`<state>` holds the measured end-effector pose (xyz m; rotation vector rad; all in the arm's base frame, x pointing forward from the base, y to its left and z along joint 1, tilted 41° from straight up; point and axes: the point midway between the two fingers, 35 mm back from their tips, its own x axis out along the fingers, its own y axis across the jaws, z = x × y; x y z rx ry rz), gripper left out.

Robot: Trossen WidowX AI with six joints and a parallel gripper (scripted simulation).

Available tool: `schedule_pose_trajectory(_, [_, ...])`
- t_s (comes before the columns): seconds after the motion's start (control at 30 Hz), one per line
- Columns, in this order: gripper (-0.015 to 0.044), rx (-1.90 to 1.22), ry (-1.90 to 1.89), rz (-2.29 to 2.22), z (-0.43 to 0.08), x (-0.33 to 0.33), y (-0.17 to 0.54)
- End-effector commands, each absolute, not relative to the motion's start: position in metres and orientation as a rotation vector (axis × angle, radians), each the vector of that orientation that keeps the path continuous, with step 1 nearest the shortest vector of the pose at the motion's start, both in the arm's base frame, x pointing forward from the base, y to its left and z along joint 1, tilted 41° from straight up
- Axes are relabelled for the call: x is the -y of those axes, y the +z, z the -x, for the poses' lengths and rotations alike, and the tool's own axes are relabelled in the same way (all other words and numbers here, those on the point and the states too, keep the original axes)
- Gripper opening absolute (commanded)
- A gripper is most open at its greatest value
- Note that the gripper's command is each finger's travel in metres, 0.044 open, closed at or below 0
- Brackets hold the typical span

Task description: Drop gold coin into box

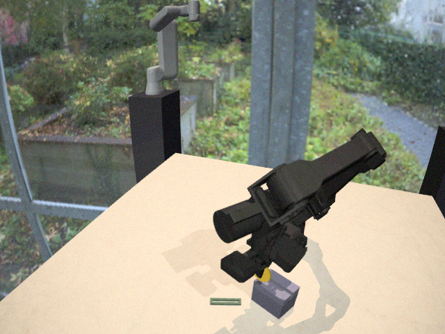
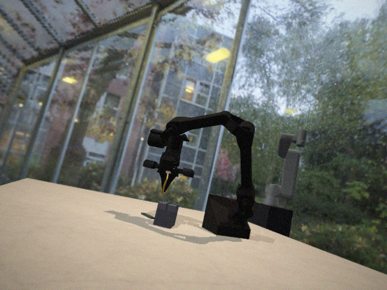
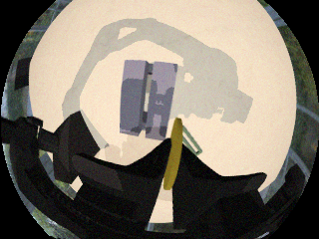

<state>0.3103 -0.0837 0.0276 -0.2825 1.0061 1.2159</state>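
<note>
Beige table (image 1: 108,259) carries our arm, the box and the holder. Our black arm (image 2: 237,131) arches up from its base and bends forward, wrist pointing down. Beneath it sits the grey box (image 1: 274,293) (slot running along its lid), with the green holder (image 1: 225,300) just beside it. We find the gripper (image 2: 165,180) clenched on the gold coin (image 3: 173,153), edge-on between the fingers, hanging above the box.
</note>
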Motion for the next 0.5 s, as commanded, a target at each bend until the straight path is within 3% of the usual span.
schedule_pose_trajectory(0.0, [0.0,-1.004,1.213,0.277,-0.308,0.077,0.033])
schedule_pose_trajectory(0.47, [0.0,-1.002,1.215,0.274,-0.293,0.051,0.051])
